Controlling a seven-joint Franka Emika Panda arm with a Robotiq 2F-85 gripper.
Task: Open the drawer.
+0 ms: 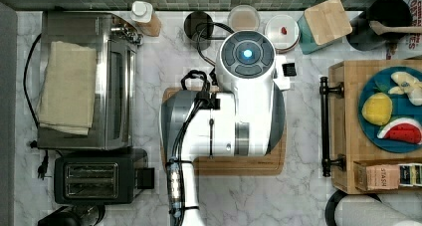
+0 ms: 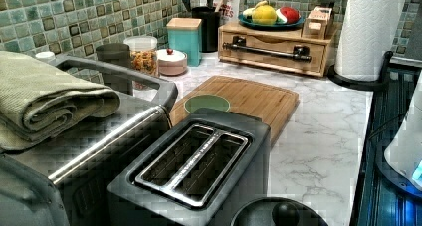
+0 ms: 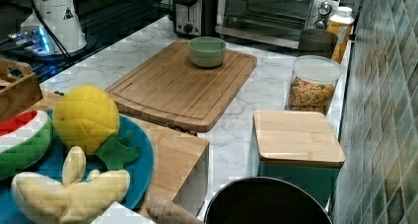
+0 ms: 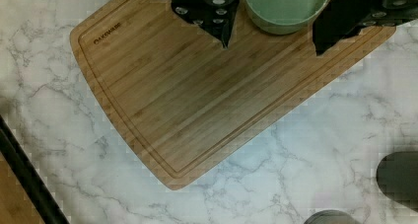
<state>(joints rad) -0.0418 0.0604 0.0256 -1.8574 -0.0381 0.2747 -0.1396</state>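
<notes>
One wide, shallow light-wood drawer (image 2: 271, 49) is sitting shut in its wooden box at the far end of the marble counter (image 2: 323, 136) in the left view, its single long black metal bar handle (image 2: 266, 49) lying across the front. In the top view the same handle (image 1: 325, 126) is running along the box at the top view's right, well apart from the arm.

The one white robot arm (image 1: 239, 106) is hanging over the one flat brown grooved cutting board (image 4: 197, 91). In the wrist view the black two-fingered gripper (image 4: 271, 39) is holding its two fingers wide apart with nothing between them, above the board and over one pale green bowl (image 4: 286, 7) that is resting on it.

On top of the drawer box one blue plate (image 1: 370, 94) is carrying three toy fruits: one yellow pineapple (image 1: 376, 108), one watermelon slice (image 1: 400, 130) and one peeled banana (image 1: 405, 84).

The left view is showing one two-slot black toaster (image 2: 194, 161), one folded beige towel (image 2: 45, 99) and one white paper towel roll (image 2: 370, 29). The right view is giving the green bowl (image 3: 207, 51) clear on the board, where the arm is covering it in the top view, and one clear jar of pasta (image 3: 313, 86)
</notes>
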